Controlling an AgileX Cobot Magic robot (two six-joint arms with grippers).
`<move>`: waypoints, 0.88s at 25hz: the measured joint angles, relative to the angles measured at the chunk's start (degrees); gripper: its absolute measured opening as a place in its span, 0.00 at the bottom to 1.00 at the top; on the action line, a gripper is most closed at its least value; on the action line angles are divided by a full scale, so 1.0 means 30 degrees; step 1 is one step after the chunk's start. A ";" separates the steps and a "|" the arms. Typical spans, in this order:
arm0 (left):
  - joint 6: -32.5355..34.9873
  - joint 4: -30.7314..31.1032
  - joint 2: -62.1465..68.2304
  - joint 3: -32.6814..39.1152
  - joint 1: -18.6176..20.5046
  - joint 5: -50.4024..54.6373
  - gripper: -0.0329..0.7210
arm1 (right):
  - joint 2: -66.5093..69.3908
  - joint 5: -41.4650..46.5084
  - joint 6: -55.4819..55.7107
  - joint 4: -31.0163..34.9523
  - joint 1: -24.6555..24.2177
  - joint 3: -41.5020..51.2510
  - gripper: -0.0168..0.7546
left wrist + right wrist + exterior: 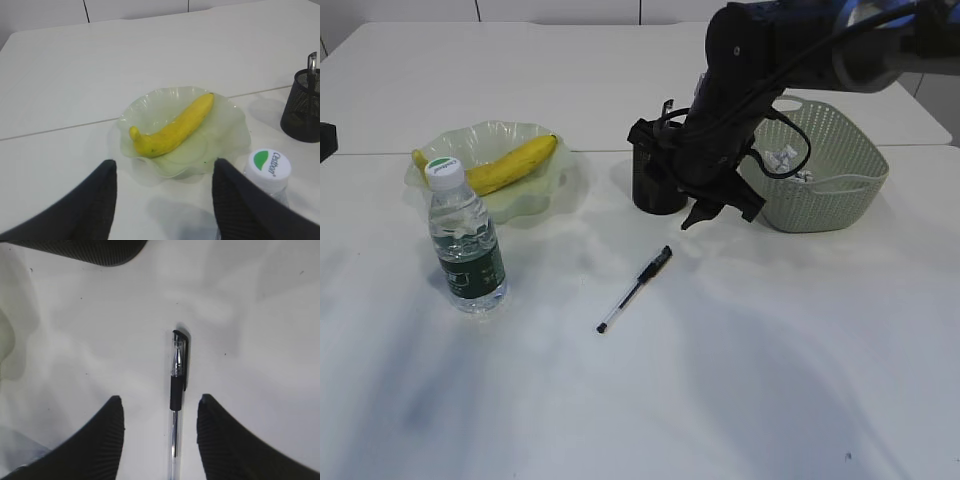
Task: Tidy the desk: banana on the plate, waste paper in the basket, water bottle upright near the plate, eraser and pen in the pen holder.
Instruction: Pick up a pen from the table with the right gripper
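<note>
The yellow banana (pixel 510 165) (pixel 175 130) lies in the pale green plate (pixel 545 190) (pixel 230 125). In front of the plate the water bottle (pixel 465 245) stands upright; its white cap (pixel 269 165) shows beside my left gripper (pixel 163 167), which hovers open and empty short of the plate. The pen (pixel 635 290) (pixel 178 375) lies flat on the table. My right gripper (pixel 722 213) (pixel 159 402) hangs open above it, fingers either side of its line, not touching. White waste paper (pixel 785 157) sits in the basket (pixel 840 190). The pen holder (pixel 655 185) (pixel 300 112) stands behind the arm. The eraser is out of view.
The right arm (pixel 760 70) reaches in from the top right over the pen holder and the basket's left end. A thin dark item (pixel 312 60) sticks up from the pen holder. A table seam (pixel 600 152) runs behind the plate.
</note>
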 joint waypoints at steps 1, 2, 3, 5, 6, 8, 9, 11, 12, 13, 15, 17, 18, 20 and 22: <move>0.0000 0.0000 0.0000 0.0000 0.0000 0.0000 0.62 | 0.0000 0.0143 0.0080 -0.0204 0.0091 -0.0128 0.48; 0.0000 0.0000 0.0000 0.0000 0.0000 0.0000 0.62 | 0.0006 0.0325 0.0256 -0.0403 0.0125 -0.0272 0.48; 0.0000 0.0000 0.0000 0.0000 0.0000 0.0000 0.62 | 0.0006 0.0518 0.0304 -0.0528 0.0151 -0.0396 0.48; 0.0000 0.0000 0.0000 0.0000 0.0000 0.0000 0.62 | 0.0039 0.0793 0.0378 -0.0872 0.0151 -0.0798 0.48; 0.0008 -0.0035 0.0000 0.0000 0.0000 0.0000 0.62 | 0.0039 0.1079 0.0423 -0.1099 0.0151 -0.1009 0.48; 0.0008 -0.0157 0.0000 0.0000 0.0000 0.0000 0.62 | 0.0039 0.1704 0.0464 -0.1433 0.0151 -0.1276 0.48; 0.0008 -0.0259 0.0000 0.0000 0.0000 0.0000 0.62 | 0.0039 0.2030 0.0500 -0.1509 0.0151 -0.1279 0.48; 0.0008 -0.0489 0.0000 0.0000 0.0000 0.0000 0.62 | 0.0039 0.2327 0.0498 -0.1554 0.0198 -0.1279 0.48; 0.0008 -0.0525 0.0000 0.0000 0.0000 0.0000 0.62 | 0.0076 0.2329 0.0498 -0.1587 0.0238 -0.1308 0.48; 0.0008 -0.0525 0.0000 0.0000 0.0000 0.0000 0.62 | 0.0106 0.2374 0.0498 -0.1630 0.0276 -0.1442 0.48; 0.0008 -0.0556 0.0000 0.0000 0.0000 0.0000 0.62 | 0.0401 0.2900 0.0498 -0.1670 0.0400 -0.1995 0.48; 0.0008 -0.0556 0.0000 0.0000 0.0000 0.0029 0.62 | 0.0870 0.3592 0.0498 -0.1670 0.0563 -0.2880 0.48; 0.0008 -0.0556 0.0000 0.0000 0.0000 0.0064 0.62 | 0.1188 0.3902 0.0498 -0.1714 0.0652 -0.3481 0.48; 0.0008 -0.0556 0.0000 0.0000 0.0000 0.0180 0.62 | 0.1795 0.4535 0.0498 -0.1826 0.0782 -0.4716 0.48; 0.0008 -0.0556 0.0000 0.0000 0.0000 0.0263 0.62 | 0.2340 0.5239 0.0498 -0.1924 0.0813 -0.5710 0.48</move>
